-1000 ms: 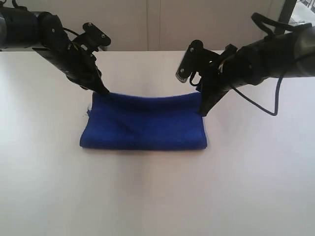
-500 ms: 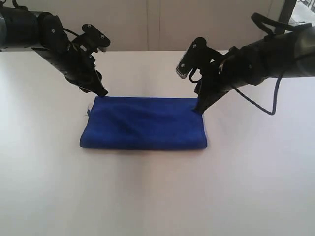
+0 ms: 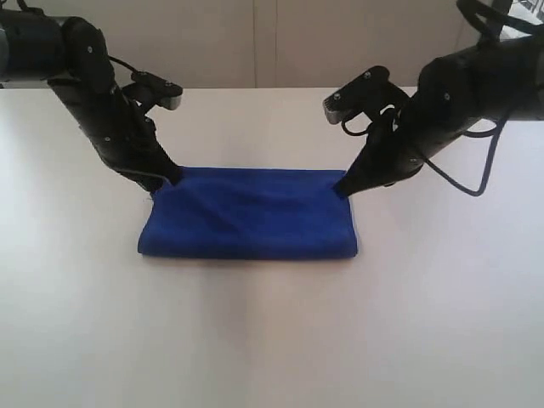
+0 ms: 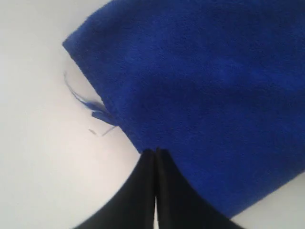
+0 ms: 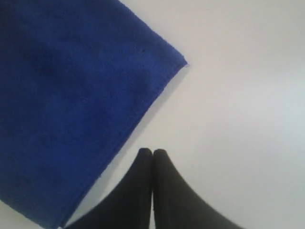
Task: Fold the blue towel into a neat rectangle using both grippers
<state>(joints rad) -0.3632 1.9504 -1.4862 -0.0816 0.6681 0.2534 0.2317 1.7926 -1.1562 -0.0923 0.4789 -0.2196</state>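
The white table (image 3: 272,340) carries the blue towel (image 3: 246,217), lying flat mid-table as a doubled rectangle. The fold looks largely done, with at most another halving left. The left gripper (image 3: 172,176), fingers pressed together, hovers above the towel's rear left corner, not touching cloth. The right gripper (image 3: 342,189), fingers also together and empty, hovers near the rear right corner. A loose thread (image 4: 93,107) trails out.

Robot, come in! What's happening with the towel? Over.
Left gripper shut, tip above towel edge. Right gripper shut, hovering near the towel. Towel folded, flat on table. Nothing in the way.
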